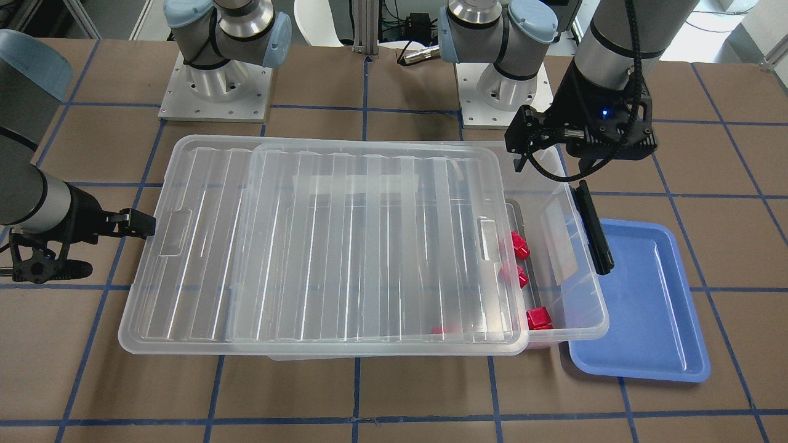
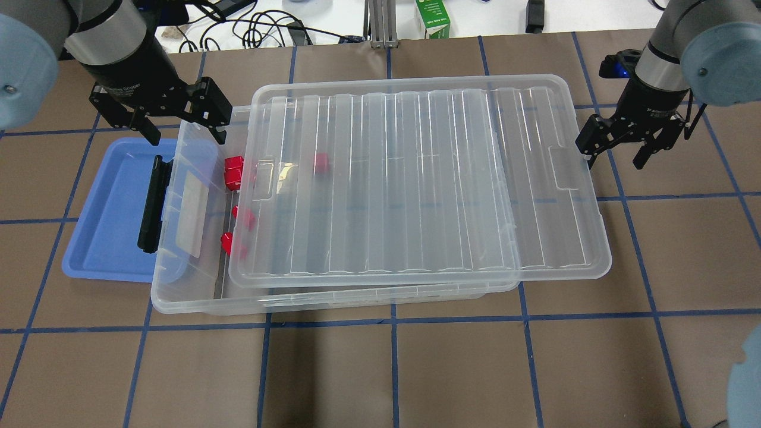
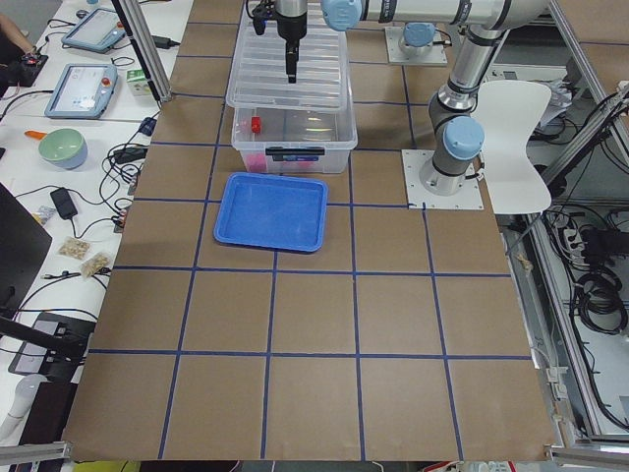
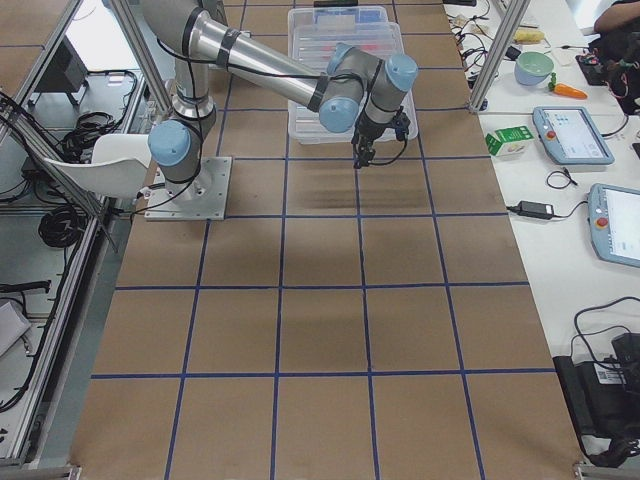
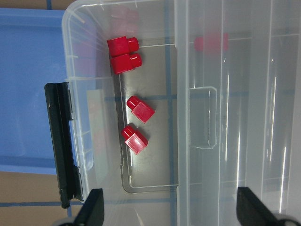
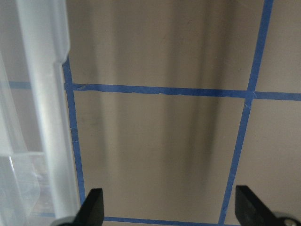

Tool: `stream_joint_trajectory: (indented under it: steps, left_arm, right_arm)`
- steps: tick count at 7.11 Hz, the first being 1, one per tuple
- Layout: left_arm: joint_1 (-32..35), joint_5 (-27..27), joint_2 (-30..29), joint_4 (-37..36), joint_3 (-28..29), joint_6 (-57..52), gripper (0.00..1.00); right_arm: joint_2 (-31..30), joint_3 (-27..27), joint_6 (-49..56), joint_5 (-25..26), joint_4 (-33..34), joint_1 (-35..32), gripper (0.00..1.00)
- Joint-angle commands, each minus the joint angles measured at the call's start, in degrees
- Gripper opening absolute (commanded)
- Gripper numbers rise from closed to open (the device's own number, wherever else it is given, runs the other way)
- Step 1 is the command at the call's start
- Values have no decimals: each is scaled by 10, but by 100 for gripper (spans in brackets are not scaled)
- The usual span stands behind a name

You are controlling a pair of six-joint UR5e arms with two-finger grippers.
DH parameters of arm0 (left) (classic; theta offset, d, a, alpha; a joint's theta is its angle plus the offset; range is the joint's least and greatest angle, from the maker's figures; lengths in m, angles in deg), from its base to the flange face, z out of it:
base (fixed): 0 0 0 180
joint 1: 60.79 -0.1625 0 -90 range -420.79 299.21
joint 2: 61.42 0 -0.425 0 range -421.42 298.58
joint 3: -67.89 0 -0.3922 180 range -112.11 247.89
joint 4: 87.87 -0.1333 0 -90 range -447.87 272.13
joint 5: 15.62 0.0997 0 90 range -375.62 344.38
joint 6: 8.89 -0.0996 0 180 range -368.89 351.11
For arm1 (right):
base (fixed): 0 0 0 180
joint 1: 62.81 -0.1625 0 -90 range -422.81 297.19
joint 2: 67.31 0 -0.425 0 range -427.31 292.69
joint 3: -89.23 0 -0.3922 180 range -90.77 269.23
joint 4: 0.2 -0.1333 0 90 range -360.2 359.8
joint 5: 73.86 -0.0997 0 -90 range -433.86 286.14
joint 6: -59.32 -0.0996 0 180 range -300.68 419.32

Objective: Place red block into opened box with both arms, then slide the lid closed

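- The box (image 2: 172, 300) lies lengthwise across the middle of the overhead view. The lid (image 2: 416, 178) rests on top of it, shifted toward the right of the frame and a little skewed. It overhangs the box's right end and leaves a strip uncovered at the left end.
- I judge this strip is the reason for such a position: it is the way in for a block.
- Several red blocks (image 5: 135, 139) look alike, and I cannot tell which one is the task's. Four lie on the box floor in the uncovered strip, and a fifth shows blurred under the lid. All are inside the box and none is in a gripper.
- The left gripper (image 2: 184, 131) hangs over the uncovered end, at the upper left of the overhead view. Its jaws stand wide apart, and it holds nothing and touches nothing.
- The right gripper (image 2: 615, 153) is at the right side of that view, just beyond the lid's overhanging short end and near the handle notch (image 2: 562, 169). Its jaws are also wide apart, with only bare table between them. One fingertip (image 6: 91, 207) is just beside the lid's rim; whether it touches, I cannot tell.
- The placing looks done and the closing is not yet done. The right gripper seems well placed to push the lid toward the left of the frame.
- The skew could make the lid catch on the rim.
- A black latch (image 2: 153, 205) sits on the box's left end, just beside the blue tray (image 2: 101, 238).
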Motion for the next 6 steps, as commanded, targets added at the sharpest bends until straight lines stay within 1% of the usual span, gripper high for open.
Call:
stream_joint_trajectory:
  steps: [1,6]
  left_arm:
    - [1,0,-1,0,0,1,100]
    - [1,0,-1,0,0,3,100]
  right_arm:
    - [3,0,0,1,-14,-19,100]
    - [-1,0,-1,0,-42,-25,100]
